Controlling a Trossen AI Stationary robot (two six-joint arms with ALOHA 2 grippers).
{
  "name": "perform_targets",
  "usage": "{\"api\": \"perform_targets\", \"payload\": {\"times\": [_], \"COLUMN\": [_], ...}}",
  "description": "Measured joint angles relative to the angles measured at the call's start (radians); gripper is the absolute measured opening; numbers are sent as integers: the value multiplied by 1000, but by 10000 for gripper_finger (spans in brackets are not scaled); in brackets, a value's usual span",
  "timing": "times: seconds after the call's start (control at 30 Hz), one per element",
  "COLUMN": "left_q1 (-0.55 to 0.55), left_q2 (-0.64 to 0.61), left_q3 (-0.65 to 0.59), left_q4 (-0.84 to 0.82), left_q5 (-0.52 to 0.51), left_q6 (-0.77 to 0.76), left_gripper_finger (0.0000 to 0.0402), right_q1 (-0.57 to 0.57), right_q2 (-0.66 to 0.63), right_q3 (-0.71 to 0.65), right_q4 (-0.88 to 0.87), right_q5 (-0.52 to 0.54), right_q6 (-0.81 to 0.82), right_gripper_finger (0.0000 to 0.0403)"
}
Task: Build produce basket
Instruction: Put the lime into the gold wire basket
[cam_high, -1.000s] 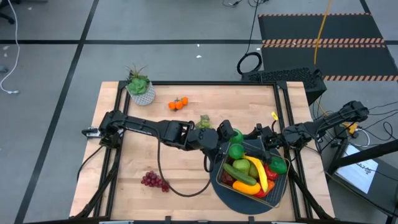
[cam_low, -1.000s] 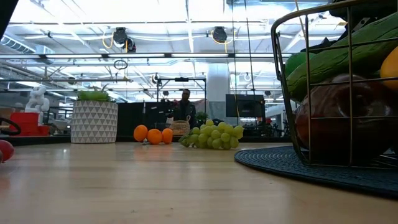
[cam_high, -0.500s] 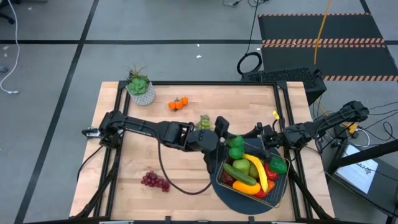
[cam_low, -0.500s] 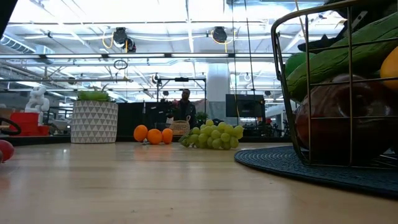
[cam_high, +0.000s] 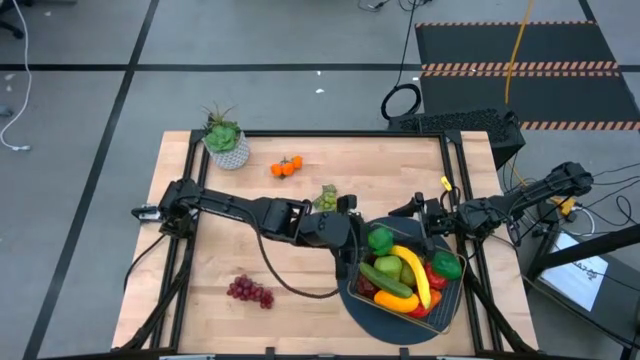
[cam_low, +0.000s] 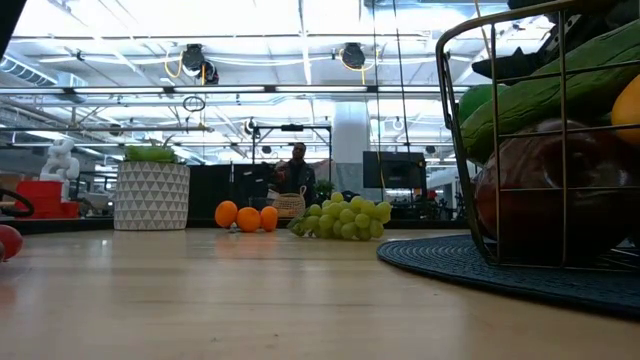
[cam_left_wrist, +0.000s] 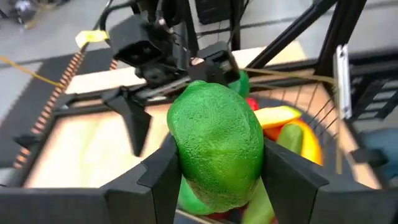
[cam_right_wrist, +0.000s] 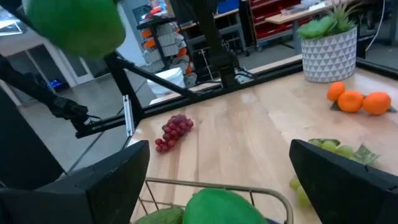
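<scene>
Over the basket (cam_high: 357, 285) rim | my left gripper (cam_left_wrist: 217, 180) now pinches a lime (cam_left_wrist: 214, 146) (carried closer) | right gripper (cam_high: 418, 212) spread, waiting | drop next.

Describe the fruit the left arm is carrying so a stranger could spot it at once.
Find the wire basket on the round dark mat at the table's near right corner. Over its left rim, the left gripper is shut on a lime, held between its two dark fingers. Unlike the smooth green pieces lying in the basket, it is pebbly-skinned and held off the pile.
</scene>
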Motion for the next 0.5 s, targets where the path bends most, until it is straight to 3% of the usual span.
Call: {"api": "perform_targets", "payload": {"times": [0.27,0.5], "left_q1": [-39,-61], "left_q2": [6,19], "left_q3": [-102,-156], "left_q4": [135,280], "left_q5": [15,79], "left_q6": [-62,-114], "left_gripper_finger": [195,195], "right_q1": [0,13], "right_q2": [0,0], "right_q3": [18,129], "right_q4": [16,-174], "right_q5": [7,61], "right_q6": [-75,-108], "right_gripper_finger": [380,380]}}
